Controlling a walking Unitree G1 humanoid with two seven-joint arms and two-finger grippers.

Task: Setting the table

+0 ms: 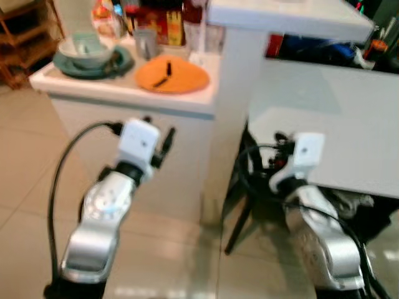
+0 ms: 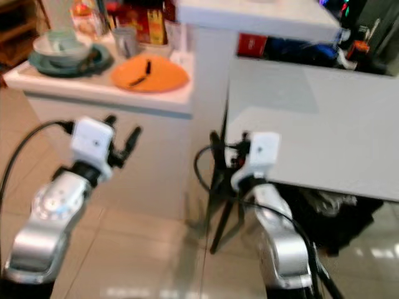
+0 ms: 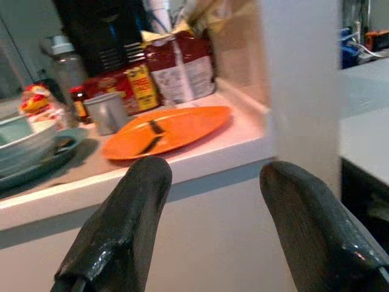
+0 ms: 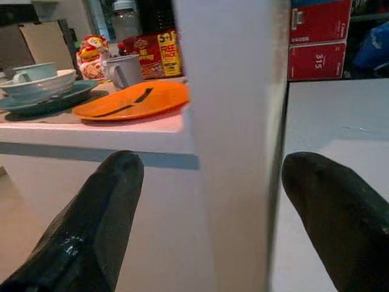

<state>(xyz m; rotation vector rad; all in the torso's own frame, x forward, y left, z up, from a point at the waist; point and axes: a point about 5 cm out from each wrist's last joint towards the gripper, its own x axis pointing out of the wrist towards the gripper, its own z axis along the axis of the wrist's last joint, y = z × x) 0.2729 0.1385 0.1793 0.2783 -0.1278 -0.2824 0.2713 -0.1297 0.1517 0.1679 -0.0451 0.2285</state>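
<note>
Both grippers, left gripper (image 3: 209, 228) and right gripper (image 4: 234, 222), were spread wide and empty, short of the white counter (image 1: 124, 87). Beyond, the flat orange plate (image 1: 172, 75) lay beside the stacked teal bowl and dish (image 1: 90, 55). Approach squarely, level, gripping the plate's rim.

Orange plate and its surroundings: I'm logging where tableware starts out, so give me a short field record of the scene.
orange plate: on white counter, dark utensils lying on it
bowl: on green plate, at the counter's left end
grey mug: behind orange plate
table: right of counter
left gripper: jaws open, below counter edge
right gripper: jaws open, facing white pillar
</note>
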